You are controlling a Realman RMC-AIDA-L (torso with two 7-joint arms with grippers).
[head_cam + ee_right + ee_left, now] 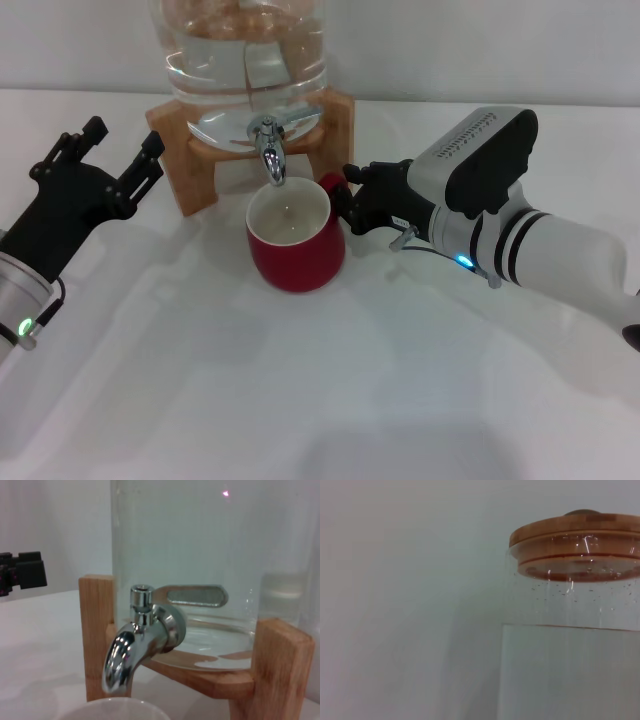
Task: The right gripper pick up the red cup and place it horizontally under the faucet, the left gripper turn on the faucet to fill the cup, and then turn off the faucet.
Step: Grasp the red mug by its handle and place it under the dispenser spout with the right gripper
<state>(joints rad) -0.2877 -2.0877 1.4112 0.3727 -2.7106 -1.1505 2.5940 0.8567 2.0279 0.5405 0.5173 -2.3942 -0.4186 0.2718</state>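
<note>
The red cup (pixel 296 243) stands upright on the white table, its cream inside facing up, directly below the spout of the chrome faucet (pixel 270 152). My right gripper (pixel 345 196) is at the cup's right side, shut on its red handle. My left gripper (pixel 124 142) hovers open to the left of the wooden stand, apart from the faucet. In the right wrist view the faucet (pixel 134 647) fills the middle, the cup's rim (pixel 115 709) shows just beneath it, and the left gripper's fingers (pixel 22 572) appear far off. No water stream is visible.
The glass water jar (pixel 245 55) rests on a wooden stand (pixel 185 160) at the back of the table. The left wrist view shows the jar's upper part and its wooden lid (pixel 575 542). Open white tabletop (pixel 300 390) lies in front of the cup.
</note>
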